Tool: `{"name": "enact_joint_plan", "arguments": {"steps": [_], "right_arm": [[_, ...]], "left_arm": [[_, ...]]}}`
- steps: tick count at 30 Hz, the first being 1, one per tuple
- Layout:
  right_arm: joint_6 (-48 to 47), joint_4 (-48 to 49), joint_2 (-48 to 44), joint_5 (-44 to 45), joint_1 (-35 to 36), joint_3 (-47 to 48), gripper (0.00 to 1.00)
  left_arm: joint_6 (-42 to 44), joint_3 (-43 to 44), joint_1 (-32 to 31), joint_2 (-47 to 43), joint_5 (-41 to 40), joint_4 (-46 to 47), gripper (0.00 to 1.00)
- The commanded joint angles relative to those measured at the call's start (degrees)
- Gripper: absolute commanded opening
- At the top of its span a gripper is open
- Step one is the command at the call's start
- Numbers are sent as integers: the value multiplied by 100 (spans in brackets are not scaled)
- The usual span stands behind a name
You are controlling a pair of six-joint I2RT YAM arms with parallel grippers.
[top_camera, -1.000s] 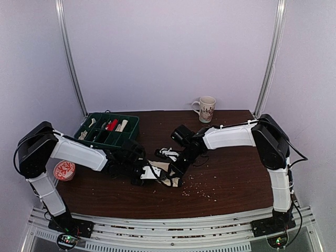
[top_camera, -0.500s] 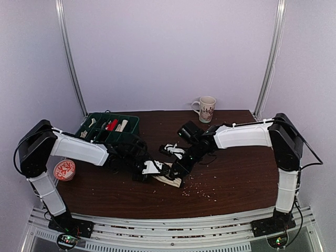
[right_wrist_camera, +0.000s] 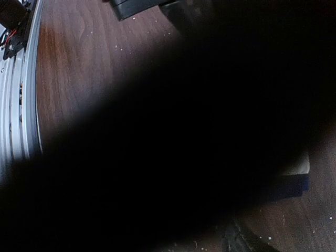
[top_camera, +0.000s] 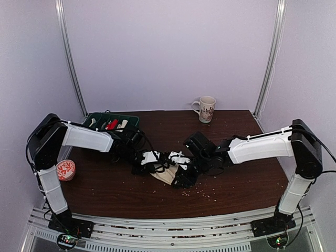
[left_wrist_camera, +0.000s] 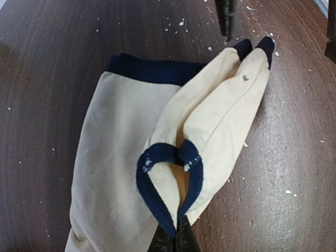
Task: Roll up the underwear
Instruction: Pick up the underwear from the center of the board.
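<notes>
– At table centre, what is the state of the underwear (left_wrist_camera: 121,152)?
– Cream cloth with navy trim, lying partly folded on the brown table (top_camera: 236,184) between the two grippers. One navy hem is pinched into a loop.
– Left gripper (left_wrist_camera: 172,237)?
– Fingers together, clamped on that hem at the cloth's left side.
– Right gripper (top_camera: 185,177)?
– At the cloth's right edge. Its wrist view is blacked out; fingers are apart and opening.
– Surroundings?
– Green bin (top_camera: 110,124) far left, mug (top_camera: 205,109) at the far edge, red round dish (top_camera: 65,170) near left, white crumbs (top_camera: 202,195) scattered near the cloth.
</notes>
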Motion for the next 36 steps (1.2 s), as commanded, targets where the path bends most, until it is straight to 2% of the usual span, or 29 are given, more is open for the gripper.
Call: {"name": "enact_joint_plan", "arguments": {"steps": [1,6,18,23,30,36], "right_arm": [[157,534,13,685,152,-153,61],[215,590,162,1078,183,-107,61],[226,312,698,691,186,117,57],[334,360,642,869,189,88,55],[716,1839,-668,1403,181,-1008,65],[727,2393,-838,1368,186,-1521,67]], "left_arm": [[-118,227,171,116,493,-292,0],[-52,211,184,93,587,-334,0],[-77,245,286,110,753,-365,0],[-105,269,320,123,773,-362,0],[-143,333,359,175,868,-427,0],[-171,455,460,250,1076,-539,0]]}}
